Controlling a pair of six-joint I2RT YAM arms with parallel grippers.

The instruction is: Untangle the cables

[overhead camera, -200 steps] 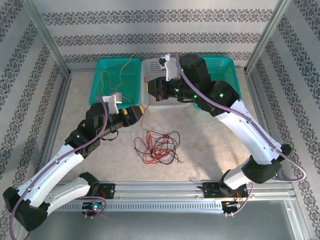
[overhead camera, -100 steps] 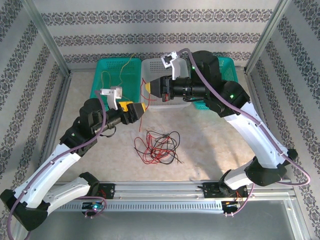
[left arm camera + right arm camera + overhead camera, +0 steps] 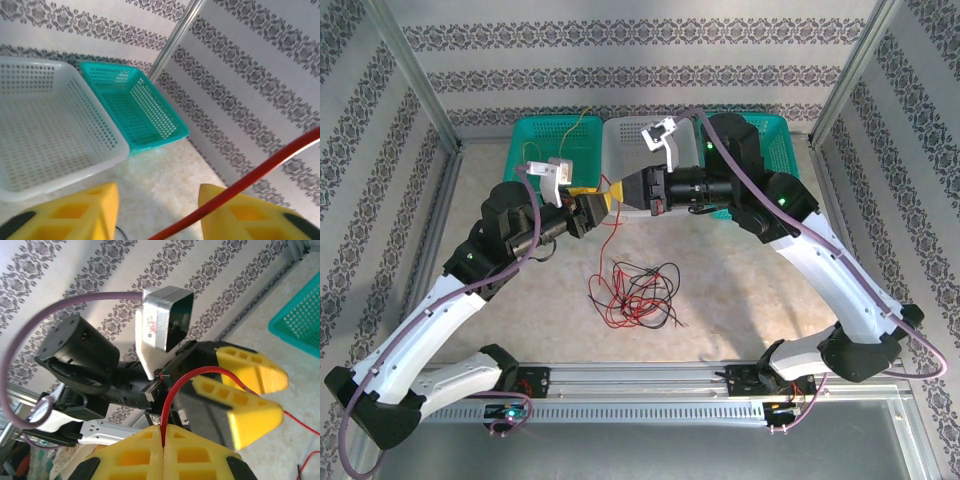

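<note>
Both arms have drawn closer since a second ago. The left end effector point(image 3: 159, 200) has risen a little to meet the right end effector point(image 3: 163, 432) in front of the white perforated plastic basket point(image 3: 100, 112), and the right arm now reaches leftward toward it.

From the overhead view the two sets of yellow fingers sit nearly tip to tip above the beige stone-patterned desk point(image 3: 750, 290). The right end effector is clenched on a thin red cable point(image 3: 260, 170): in its own wrist view the wire comes straight out of the seam between its closed fingers and arcs over toward the other arm. The left end effector stands released, its two fingers apart with a clear gap; the red cable runs slantwise through that gap, close to one finger, and I cannot tell whether it touches it.

From the meeting point the red cable hangs down to the desk, where it joins a tangle of red and black cables point(image 3: 635, 293) lying loose in the middle, well apart from the baskets. A thin yellow cable point(image 3: 580, 128) lies in the left teal plastic basket point(image 3: 520, 135). The right teal plastic basket point(image 3: 165, 141) stands just beside the white one.
</note>
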